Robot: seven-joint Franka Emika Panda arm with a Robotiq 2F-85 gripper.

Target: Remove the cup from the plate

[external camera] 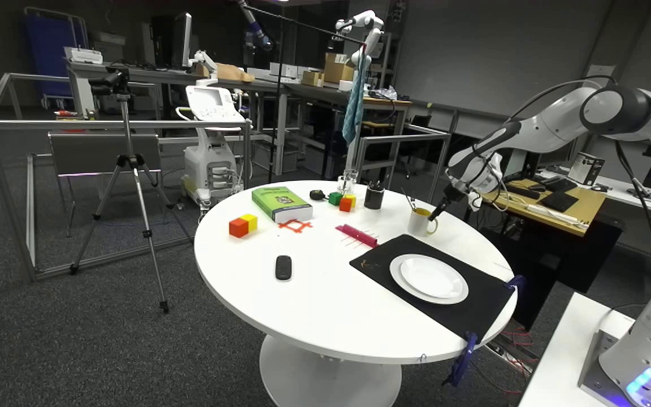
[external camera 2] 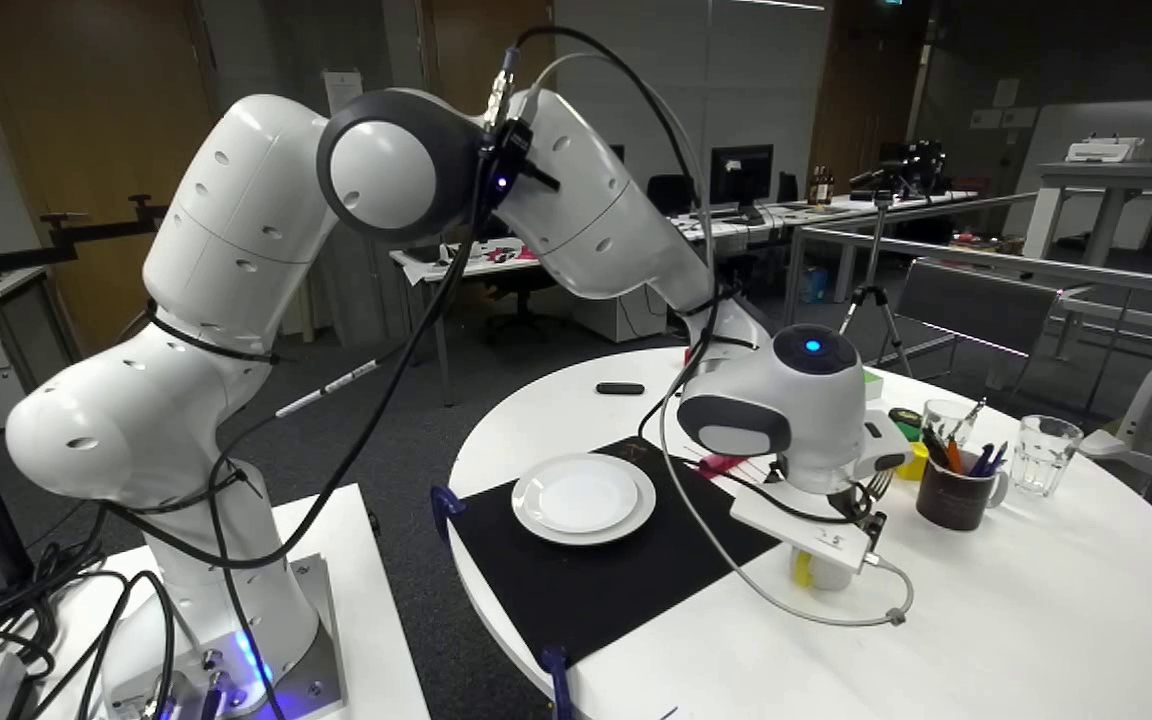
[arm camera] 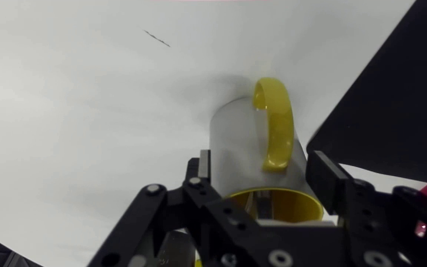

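Note:
The cup is a whitish mug with a yellow inside and handle. It stands upright on the white table beside the mat, off the plate, in both exterior views (external camera: pixel 417 224) (external camera 2: pixel 833 574) and in the wrist view (arm camera: pixel 239 137). A fork and other metal utensils stick out of it. The plate (external camera: pixel 395 271) (external camera 2: pixel 581 538) lies on the black mat with what looks like a smaller white plate on it. My gripper (arm camera: pixel 260 159) has one finger on each side of the cup near its rim, open around it. In an exterior view the gripper (external camera: pixel 436 213) reaches the cup's handle side.
The black mat (external camera: pixel 370 261) lies right beside the cup. A dark mug with pens (external camera 2: pixel 951 495) and drinking glasses (external camera 2: pixel 1044 455) stand nearby. A red plastic piece (external camera: pixel 357 236), coloured blocks (external camera: pixel 239 228), a green book (external camera: pixel 282 203) and a black case (external camera: pixel 283 267) lie on the table.

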